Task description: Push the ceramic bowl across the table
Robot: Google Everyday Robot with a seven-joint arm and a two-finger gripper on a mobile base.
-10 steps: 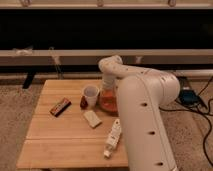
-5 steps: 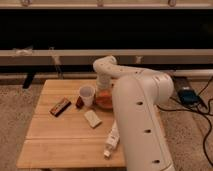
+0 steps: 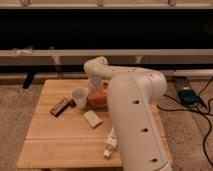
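Note:
The orange-red ceramic bowl (image 3: 99, 99) sits on the light wooden table (image 3: 50, 135), near the middle of its far half. It touches, or nearly touches, a small white cup (image 3: 79, 97) on its left. My gripper (image 3: 96, 89) hangs from the bent white arm and reaches down at the bowl's far rim, partly covering it. The thick white forearm (image 3: 135, 120) hides the table's right side.
A brown snack bar (image 3: 61, 106) lies left of the cup. A pale flat packet (image 3: 92, 118) lies in front of the bowl. A white tube (image 3: 110, 144) lies near the front edge beside the arm. Cables and a blue box (image 3: 188, 95) lie on the floor at right.
The gripper and the bowl have shifted left across the table. The white cup has slid left ahead of the bowl, closer to the snack bar.

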